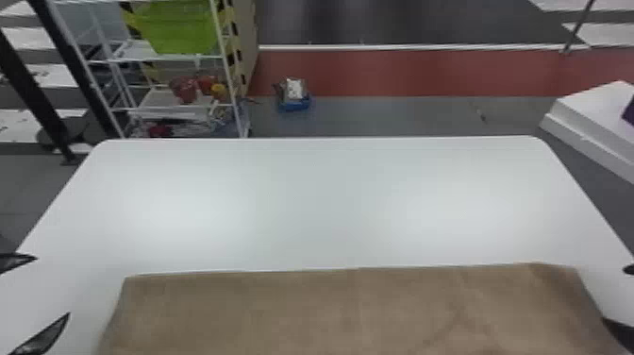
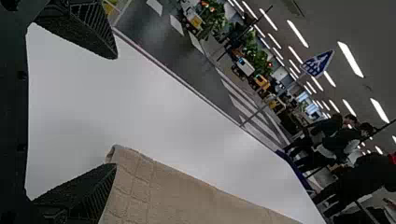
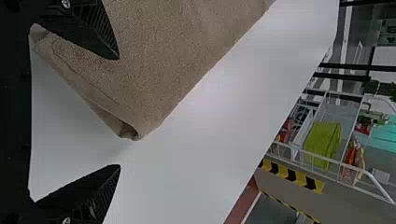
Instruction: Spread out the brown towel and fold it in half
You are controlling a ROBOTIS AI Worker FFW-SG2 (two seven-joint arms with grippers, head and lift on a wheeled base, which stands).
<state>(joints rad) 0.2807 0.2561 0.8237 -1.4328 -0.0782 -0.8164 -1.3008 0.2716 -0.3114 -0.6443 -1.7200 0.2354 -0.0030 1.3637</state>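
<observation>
The brown towel [image 1: 349, 311] lies flat and wide across the near part of the white table, its far edge nearly straight. At the left edge of the head view is my left gripper [image 1: 35, 295], open beside the towel's left side. My right gripper [image 1: 620, 297] is at the right edge, by the towel's right side. In the left wrist view the left gripper [image 2: 116, 112] has its fingers wide apart, one by the corner of the towel [image 2: 154, 186]. In the right wrist view the right gripper [image 3: 119, 112] is open too, one finger over the towel [image 3: 154, 60], whose edge looks folded.
The white table [image 1: 325, 203] extends beyond the towel to its rounded far corners. Behind it stand a wire shelf [image 1: 165, 101] with a green bin [image 1: 181, 28], and a small blue box [image 1: 295, 101] on the floor. A white block [image 1: 594, 122] is at the far right.
</observation>
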